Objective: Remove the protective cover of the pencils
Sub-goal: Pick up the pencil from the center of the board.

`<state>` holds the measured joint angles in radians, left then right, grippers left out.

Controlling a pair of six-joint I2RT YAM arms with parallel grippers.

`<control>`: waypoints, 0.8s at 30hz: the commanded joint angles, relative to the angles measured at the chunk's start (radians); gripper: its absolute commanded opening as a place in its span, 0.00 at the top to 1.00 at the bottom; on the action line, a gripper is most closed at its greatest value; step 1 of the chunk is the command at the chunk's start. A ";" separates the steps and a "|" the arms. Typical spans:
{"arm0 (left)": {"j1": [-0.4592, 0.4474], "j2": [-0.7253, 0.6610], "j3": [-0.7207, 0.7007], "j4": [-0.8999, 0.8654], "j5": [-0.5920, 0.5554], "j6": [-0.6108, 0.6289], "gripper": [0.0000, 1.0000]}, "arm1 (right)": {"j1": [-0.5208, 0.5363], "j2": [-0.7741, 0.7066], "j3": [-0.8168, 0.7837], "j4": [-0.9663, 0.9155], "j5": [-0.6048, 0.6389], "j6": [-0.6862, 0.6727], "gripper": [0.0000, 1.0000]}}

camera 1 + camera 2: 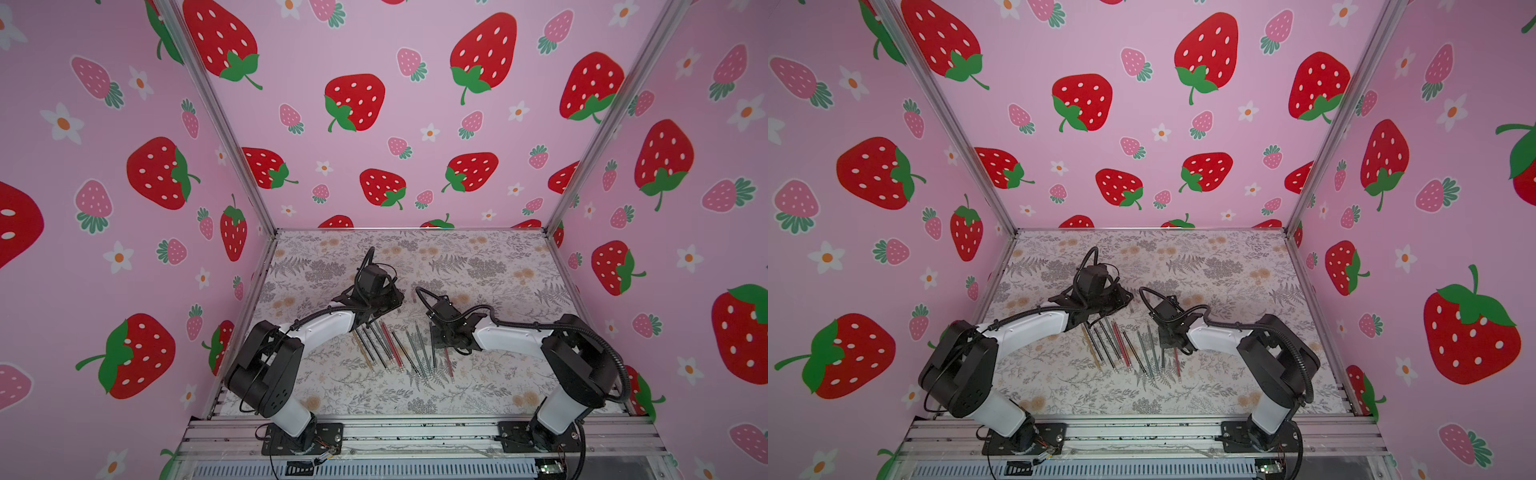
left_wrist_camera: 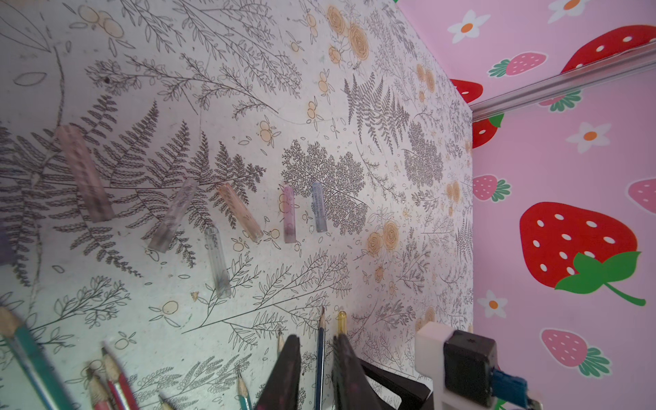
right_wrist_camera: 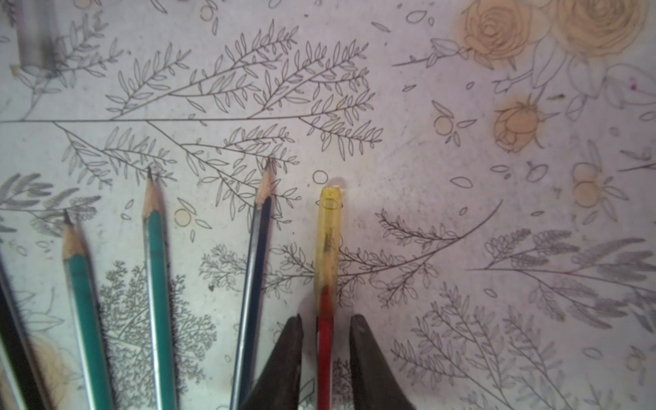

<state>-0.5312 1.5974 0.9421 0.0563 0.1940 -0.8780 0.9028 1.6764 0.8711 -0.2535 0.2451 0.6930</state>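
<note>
Right gripper [image 3: 326, 316] straddling the red pencil [image 3: 324, 358] low on its shaft, jaws a little apart with a gap on either side, gripping nothing. Closing off-centre likely to nudge or roll that thin stick sideways into the blue pencil [image 3: 253, 284] just beside, rather than pin it. Further along the same shaft, the yellow cap [image 3: 329, 230] seated over the tip, seemingly the last one on among the bare, sharpened pencils [image 1: 390, 349] fanned on the table [image 1: 478, 257] between the arms [image 1: 320, 328]. Pulling it against a weak hold likely to drag pencil and cap along together, and a skewed pull likely to jam the cap or snap the lead inside. Beyond the tips, loose caps [image 2: 241, 213], easy to knock farther with a careless sweep. Left gripper [image 2: 317, 336] narrowly parted too, nothing seen in its grip, the blue pencil showing through the gap between its fingers. Pose, from the front rail [image 1: 415, 432] back: both arms rising at the near edge, elbows bent, forearms reaching inward and down. Right gripper low over the right end of the fan, left gripper farther back over the far ends of the pencils on its own side, the two near each other yet apart.
</note>
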 commanded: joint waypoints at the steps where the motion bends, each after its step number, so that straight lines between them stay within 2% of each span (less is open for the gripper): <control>1: -0.002 -0.016 -0.005 0.021 0.004 0.012 0.78 | -0.005 -0.034 -0.025 -0.074 -0.015 -0.002 0.72; 10: -0.003 -0.024 -0.014 0.026 0.003 0.010 0.78 | 0.001 -0.032 -0.102 -0.041 -0.099 0.045 0.72; 17: -0.003 -0.051 -0.042 0.048 0.015 0.007 0.79 | 0.001 0.015 -0.090 -0.034 -0.111 0.050 0.89; 24: -0.006 -0.107 -0.095 0.090 0.024 -0.001 0.79 | 0.001 -0.015 -0.084 -0.050 -0.094 0.056 0.96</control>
<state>-0.5316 1.5162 0.8677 0.1085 0.2039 -0.8791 0.9028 1.6348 0.8127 -0.2134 0.1913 0.7326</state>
